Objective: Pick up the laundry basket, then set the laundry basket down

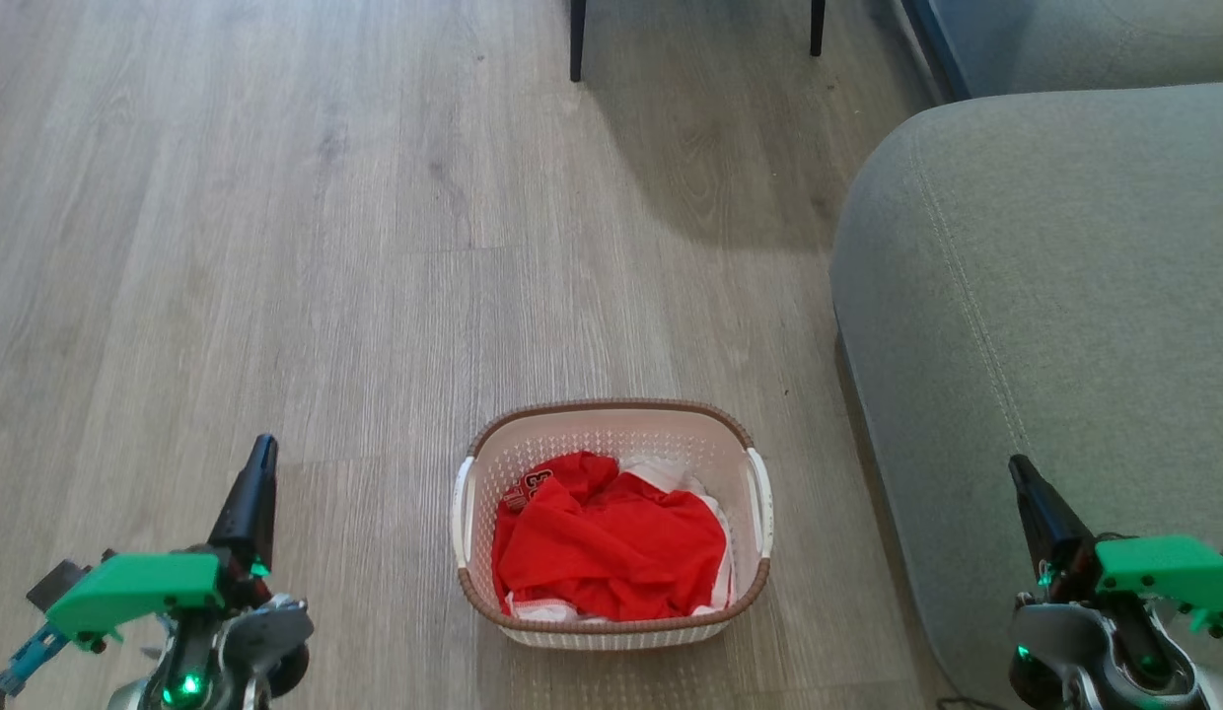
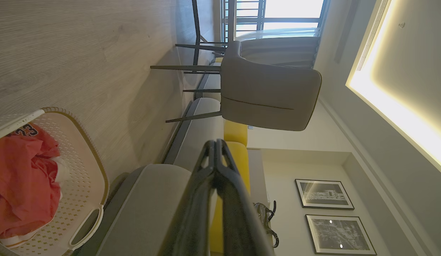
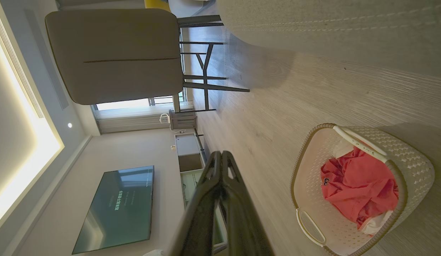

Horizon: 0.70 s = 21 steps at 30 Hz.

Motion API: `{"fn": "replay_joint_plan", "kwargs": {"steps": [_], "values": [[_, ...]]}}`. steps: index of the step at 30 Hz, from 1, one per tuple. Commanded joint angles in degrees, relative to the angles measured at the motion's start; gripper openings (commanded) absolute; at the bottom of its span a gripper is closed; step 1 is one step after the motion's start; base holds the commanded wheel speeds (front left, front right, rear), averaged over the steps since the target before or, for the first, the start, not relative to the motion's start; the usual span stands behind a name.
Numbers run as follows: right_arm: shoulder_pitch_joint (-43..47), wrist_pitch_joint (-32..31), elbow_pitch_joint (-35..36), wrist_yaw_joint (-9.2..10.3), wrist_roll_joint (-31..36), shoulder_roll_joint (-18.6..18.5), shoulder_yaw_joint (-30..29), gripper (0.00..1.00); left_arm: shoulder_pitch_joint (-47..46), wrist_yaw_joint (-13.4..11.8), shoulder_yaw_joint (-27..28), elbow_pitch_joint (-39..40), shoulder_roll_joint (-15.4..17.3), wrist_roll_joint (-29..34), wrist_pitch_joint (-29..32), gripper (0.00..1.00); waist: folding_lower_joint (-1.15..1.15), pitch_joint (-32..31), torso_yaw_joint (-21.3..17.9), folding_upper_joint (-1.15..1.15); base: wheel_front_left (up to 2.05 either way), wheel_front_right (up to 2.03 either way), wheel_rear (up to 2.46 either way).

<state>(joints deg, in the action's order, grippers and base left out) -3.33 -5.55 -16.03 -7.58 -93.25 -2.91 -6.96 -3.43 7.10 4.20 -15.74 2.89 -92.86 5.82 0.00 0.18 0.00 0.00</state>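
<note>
Left tool (image 1: 264, 446) and right tool (image 1: 1016, 465) both closed, raised, empty, well apart.

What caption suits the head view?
The basket of red clothes on the floor between left claw and right claw, both shut, beside a sofa.

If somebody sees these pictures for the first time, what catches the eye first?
The red garment heaped in the laundry basket, on the wooden floor at the lower centre of the head view. Right of it looms a grey sofa. The left gripper and right gripper stand shut at either side, apart from the basket.
</note>
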Motion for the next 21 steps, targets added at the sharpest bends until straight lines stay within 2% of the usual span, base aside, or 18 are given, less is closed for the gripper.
{"fn": "replay_joint_plan", "kwargs": {"steps": [1, 21], "values": [[-2.80, -0.46, 2.04, 0.09, 0.60, -0.42, 1.02, 0.00, -2.73, 0.38, 1.94, 1.70, 0.28, 0.39, 0.37, 0.00, 0.00, 0.00, 0.00, 0.00, 0.00, 0.00, 0.00], [-2.82, -0.59, 2.03, 0.09, 0.73, -0.30, 0.86, 0.00, -2.74, 0.38, 2.06, 1.70, 0.20, 0.48, 0.46, 0.00, 0.00, 0.00, 0.00, 0.00, 0.00, 0.00, 0.00]]}}
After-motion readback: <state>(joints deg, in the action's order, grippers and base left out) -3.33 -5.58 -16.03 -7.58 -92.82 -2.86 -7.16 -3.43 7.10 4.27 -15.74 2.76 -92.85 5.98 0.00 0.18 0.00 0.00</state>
